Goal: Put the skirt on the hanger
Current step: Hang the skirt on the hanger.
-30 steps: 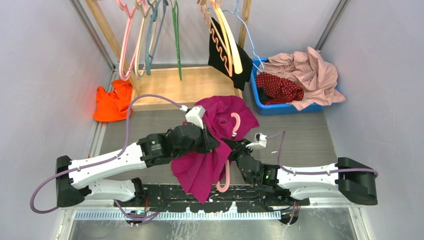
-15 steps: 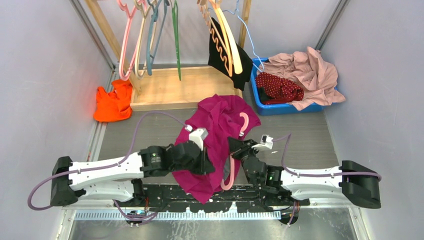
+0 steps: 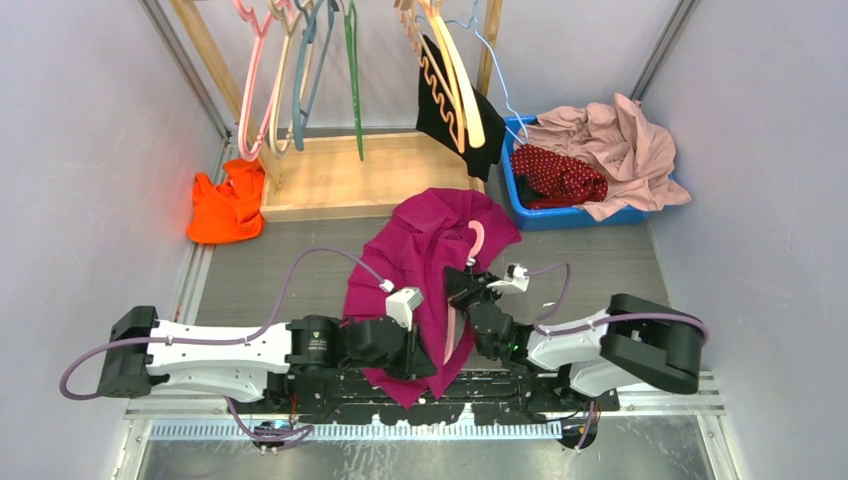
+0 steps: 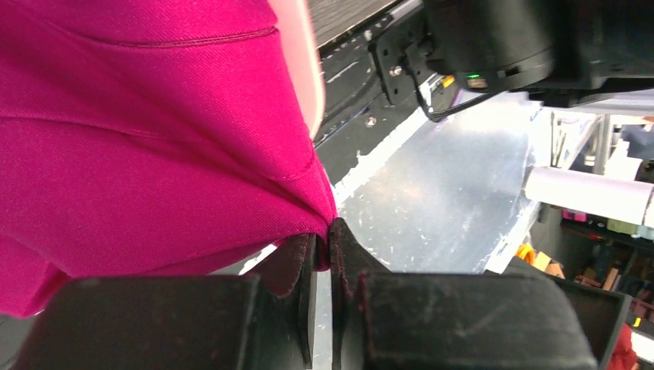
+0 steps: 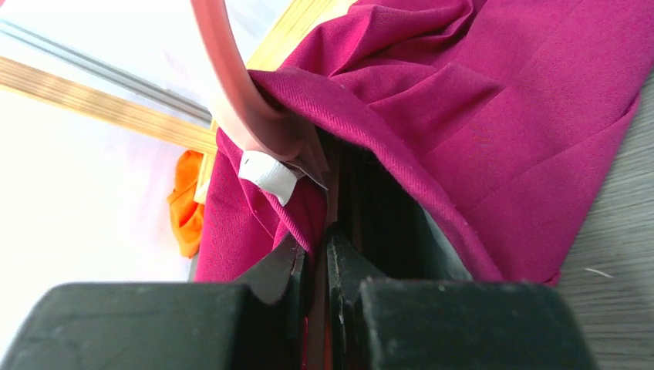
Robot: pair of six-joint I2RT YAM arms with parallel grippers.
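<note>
1. Task items. I find the plain magenta skirt at the middle of the table. The thin pink plastic hanger with a round hook (image 3: 476,238) sits at the middle of the grey table (image 3: 300,260), threaded into the skirt. Its hook points toward the far side.

2. Left gripper (image 4: 324,247). In the left wrist view I see the fingers (image 4: 289,266) nearly pressed together. They pinch a lower corner of the magenta fabric at their very tips.

3. Right gripper (image 5: 315,250). In the right wrist view I see the fingers drawn close, clamping the pink hanger just below its curved neck. A fold of magenta cloth and a white label (image 5: 266,176) crowd the fingertips (image 5: 281,266).

4. Surroundings. An orange cloth (image 3: 225,205) lies at the far left, beside the wooden rack base (image 3: 340,175).
</note>
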